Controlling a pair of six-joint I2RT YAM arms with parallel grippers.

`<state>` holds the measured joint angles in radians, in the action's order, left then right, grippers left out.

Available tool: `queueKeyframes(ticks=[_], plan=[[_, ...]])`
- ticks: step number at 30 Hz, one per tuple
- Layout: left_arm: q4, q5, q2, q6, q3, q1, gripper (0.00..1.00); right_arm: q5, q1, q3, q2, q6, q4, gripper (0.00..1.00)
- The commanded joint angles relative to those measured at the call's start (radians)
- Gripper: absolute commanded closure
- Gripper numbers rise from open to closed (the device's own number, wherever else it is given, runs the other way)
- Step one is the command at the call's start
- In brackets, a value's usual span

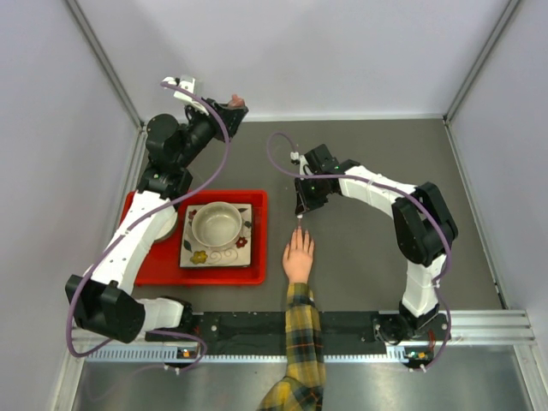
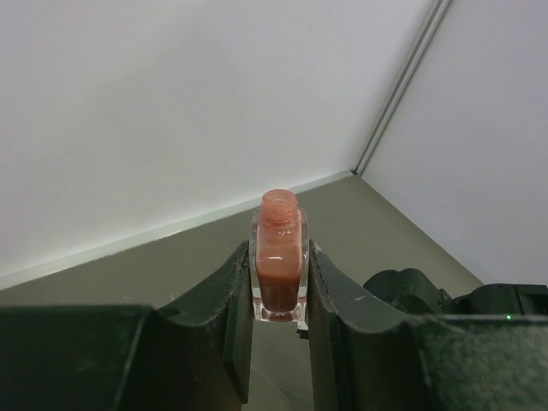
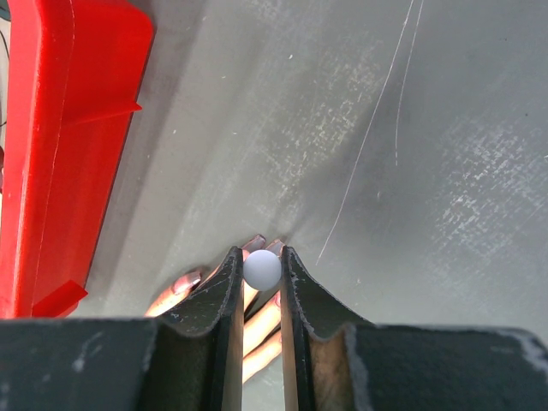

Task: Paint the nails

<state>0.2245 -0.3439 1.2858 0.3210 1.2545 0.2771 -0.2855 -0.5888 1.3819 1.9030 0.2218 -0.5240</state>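
The nails [image 3: 187, 279] belonged to a human hand [image 1: 299, 257] lying palm-down on the grey desk [image 1: 368, 154], its fingers pointing away from the arm bases and a plaid sleeve [image 1: 300, 334] behind it. Directly over the fingertips, the right jaws were nearly closed, pinching a white round-topped brush cap [image 3: 262, 269]. Just left of the hand sat a red tray [image 1: 154, 267] holding a bowl [image 1: 215, 224] on a flowered plate [image 1: 199, 254]. Near the back wall, the left jaws clamped an uncapped bottle of pink polish [image 2: 278, 257], held upright.

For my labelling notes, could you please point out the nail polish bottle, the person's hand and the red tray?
nail polish bottle [image 2: 279, 267], left wrist view, glass body.
person's hand [image 1: 299, 257], top external view, back of the hand.
red tray [image 1: 214, 276], top external view, its near rim.
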Motion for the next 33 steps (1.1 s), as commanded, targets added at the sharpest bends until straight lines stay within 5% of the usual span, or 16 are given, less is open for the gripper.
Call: queueKeyframes(ticks=[1,33], plan=[[0.053,-0.009,-0.014,0.015,0.003,-0.006,1.0,-0.003,-0.013,0.009,0.008,0.005,0.004,1.0],[0.058,-0.009,-0.016,0.024,-0.004,-0.006,1.0,-0.021,-0.02,0.013,0.024,-0.001,-0.005,1.0]])
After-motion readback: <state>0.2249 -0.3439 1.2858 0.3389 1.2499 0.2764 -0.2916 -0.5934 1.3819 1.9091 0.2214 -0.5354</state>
